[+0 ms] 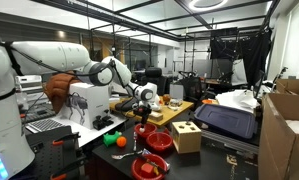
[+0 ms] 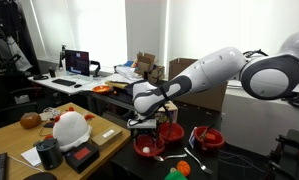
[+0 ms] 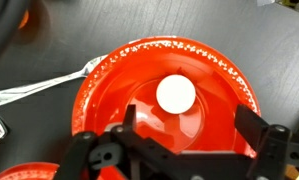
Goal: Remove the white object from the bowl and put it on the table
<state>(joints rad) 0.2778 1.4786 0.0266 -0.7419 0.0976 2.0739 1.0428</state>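
The white object [image 3: 175,94] is a small round white lump lying in the middle of a red bowl [image 3: 109,85] on the dark table [image 3: 254,40]. My gripper [image 3: 189,125] is open and empty, hovering just above this bowl, with one finger on each side of the bowl's near half and the white object just beyond the fingertips. In both exterior views the gripper [image 1: 143,106] [image 2: 146,124] hangs over the red bowl [image 1: 142,129] [image 2: 149,146]. The white object is visible there in the second.
A metal fork [image 3: 44,85] lies left of the bowl, and another red bowl's rim [image 3: 29,170] shows at the bottom left. More red bowls [image 2: 207,137] [image 1: 157,141], a wooden box [image 1: 186,136], a green object [image 1: 108,140] and cardboard boxes [image 1: 284,130] stand nearby.
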